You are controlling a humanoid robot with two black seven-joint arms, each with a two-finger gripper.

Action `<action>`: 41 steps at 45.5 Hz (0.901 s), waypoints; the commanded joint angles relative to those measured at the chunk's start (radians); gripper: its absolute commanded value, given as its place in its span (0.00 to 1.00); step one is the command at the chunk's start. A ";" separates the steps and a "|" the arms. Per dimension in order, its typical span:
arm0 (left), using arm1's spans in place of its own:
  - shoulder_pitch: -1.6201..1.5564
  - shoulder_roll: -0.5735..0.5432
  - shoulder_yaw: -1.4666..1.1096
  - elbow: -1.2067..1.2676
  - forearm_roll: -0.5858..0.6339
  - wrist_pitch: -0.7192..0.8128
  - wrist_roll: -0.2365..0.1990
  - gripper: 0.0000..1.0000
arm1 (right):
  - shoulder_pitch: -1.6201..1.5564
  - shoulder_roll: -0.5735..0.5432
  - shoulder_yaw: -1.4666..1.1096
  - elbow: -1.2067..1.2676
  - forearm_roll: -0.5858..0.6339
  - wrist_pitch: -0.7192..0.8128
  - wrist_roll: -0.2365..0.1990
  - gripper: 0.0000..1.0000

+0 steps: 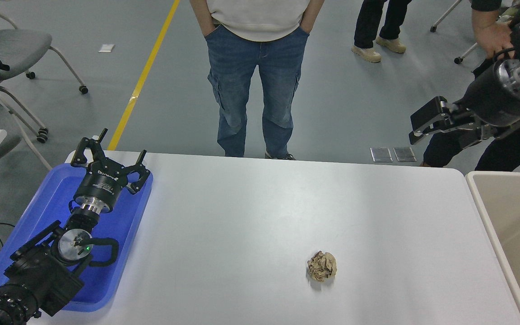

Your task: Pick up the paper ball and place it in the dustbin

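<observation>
Both arms are black. The left pincer [106,155] has slender black fingers with angular linkages on a black cylindrical body bearing small white lettering. Just behind that body comes a bright silver ring, then a black joint housing with a round silver cap and a small green light; a black cable loops out beside the cap. The right pincer [422,124] shows broad, flat, blocky black fingers. Behind it sits a thick black cylinder with a silver flanged disc dotted with screws.
</observation>
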 commanded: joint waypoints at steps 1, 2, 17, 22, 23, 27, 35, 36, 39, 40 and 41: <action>0.000 0.000 0.000 0.000 0.000 0.000 -0.001 1.00 | 0.001 0.000 0.000 0.001 0.000 0.000 -0.001 1.00; 0.000 0.000 0.000 0.000 0.000 0.000 -0.001 1.00 | 0.001 0.000 0.000 0.002 0.000 0.000 -0.001 1.00; 0.000 0.000 0.000 0.000 0.000 0.000 0.001 1.00 | -0.004 0.000 -0.005 0.002 0.000 0.000 -0.001 1.00; 0.000 0.000 0.000 0.000 0.000 0.000 0.001 1.00 | -0.014 0.003 -0.005 0.001 0.000 0.000 -0.001 1.00; 0.000 0.000 0.000 0.000 0.000 0.000 -0.001 1.00 | -0.016 0.005 -0.003 0.001 0.000 0.000 -0.001 1.00; 0.000 0.000 0.000 0.000 0.000 0.000 -0.001 1.00 | -0.022 0.009 0.003 -0.001 0.002 0.000 -0.001 1.00; 0.000 0.000 -0.001 0.000 0.000 0.000 -0.001 1.00 | -0.024 0.006 0.004 -0.007 0.000 0.000 -0.001 1.00; 0.000 0.000 0.000 0.000 0.000 0.000 -0.001 1.00 | -0.024 0.006 0.004 -0.007 0.000 0.000 -0.001 1.00; 0.000 0.000 0.000 0.000 0.000 0.000 -0.001 1.00 | -0.024 0.003 0.004 -0.007 0.000 0.000 -0.001 1.00; 0.000 0.000 0.000 0.000 0.000 0.000 -0.001 1.00 | -0.024 0.003 0.004 -0.005 0.000 0.000 -0.001 1.00; 0.000 0.000 0.000 0.000 0.000 0.000 -0.001 1.00 | -0.024 0.003 0.004 -0.007 0.000 0.000 -0.001 1.00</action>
